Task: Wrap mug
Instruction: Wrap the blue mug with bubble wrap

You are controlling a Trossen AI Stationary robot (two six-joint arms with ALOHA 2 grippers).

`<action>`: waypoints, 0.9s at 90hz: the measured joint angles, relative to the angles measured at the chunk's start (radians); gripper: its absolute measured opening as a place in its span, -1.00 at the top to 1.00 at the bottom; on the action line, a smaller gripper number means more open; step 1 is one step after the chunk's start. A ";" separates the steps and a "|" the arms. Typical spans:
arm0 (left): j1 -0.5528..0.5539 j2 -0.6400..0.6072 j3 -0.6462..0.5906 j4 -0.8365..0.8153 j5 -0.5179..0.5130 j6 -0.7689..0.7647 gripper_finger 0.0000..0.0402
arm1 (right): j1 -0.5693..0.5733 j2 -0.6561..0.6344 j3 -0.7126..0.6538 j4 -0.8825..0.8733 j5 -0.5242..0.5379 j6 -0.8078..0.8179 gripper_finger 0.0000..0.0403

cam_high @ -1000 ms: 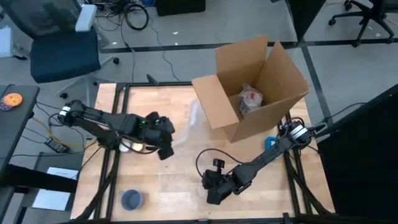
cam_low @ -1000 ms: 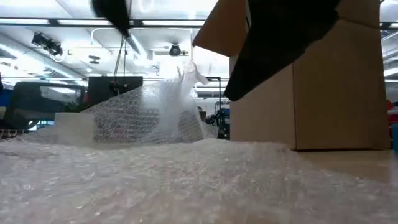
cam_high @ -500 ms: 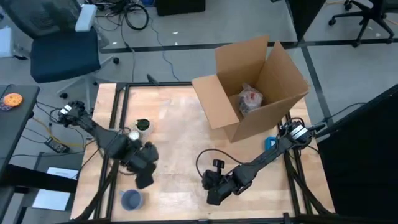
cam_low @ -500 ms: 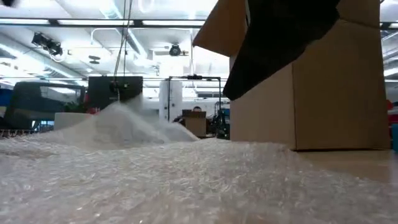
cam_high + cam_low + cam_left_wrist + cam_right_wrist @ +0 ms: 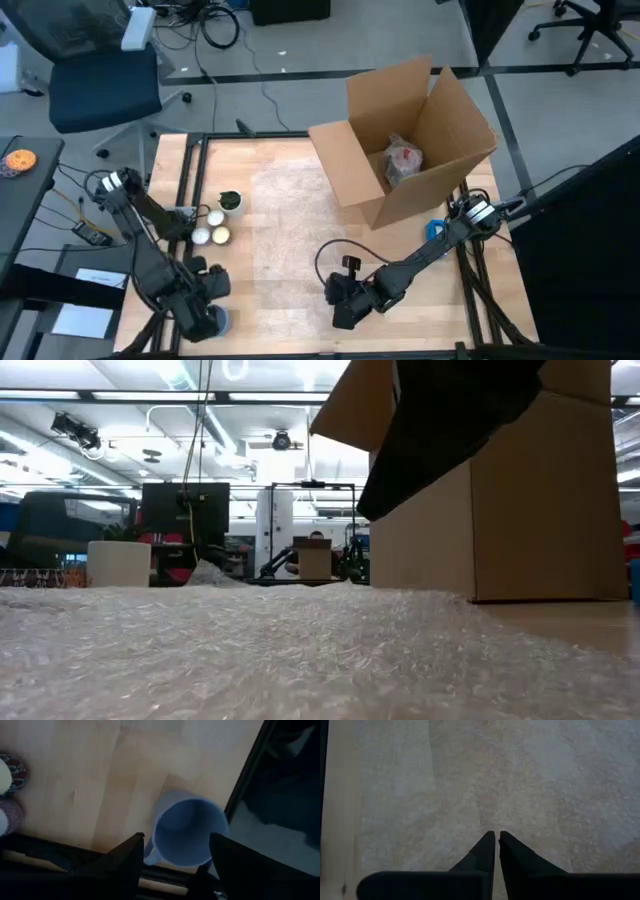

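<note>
A blue mug stands upright on the wooden table near its front left corner. My left gripper hangs over it, open, with one finger on either side of the mug and clear of it. A sheet of clear bubble wrap lies flat across the middle of the table and fills the foreground of the low view. My right gripper is shut over the wrap's near part, by the table's front edge. My right gripper points its shut fingertips down at the bubble wrap near its front part. I cannot tell whether they touch the sheet. The wrap lies flat on the table under them.
An open cardboard box stands at the far right with a wrapped thing inside. Several small cups stand at the left, beyond the blue mug. A white cup shows beyond the wrap. The table's black frame rail runs beside the mug.
My left gripper has gone from the table's middle toward the near left corner and now hangs over the blue mug. The part of the bubble wrap that stood raised has fallen and lies flat. My right gripper has kept still.
</note>
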 joint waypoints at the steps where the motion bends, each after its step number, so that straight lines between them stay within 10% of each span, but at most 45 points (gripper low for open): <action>1: -0.002 0.006 0.000 -0.002 0.000 0.000 -0.03 | 0.000 0.000 0.000 0.000 0.000 0.000 0.99; 81: -0.016 0.107 -0.132 -0.011 0.125 -0.006 0.19 | 0.007 0.000 0.000 0.030 -0.004 0.008 0.99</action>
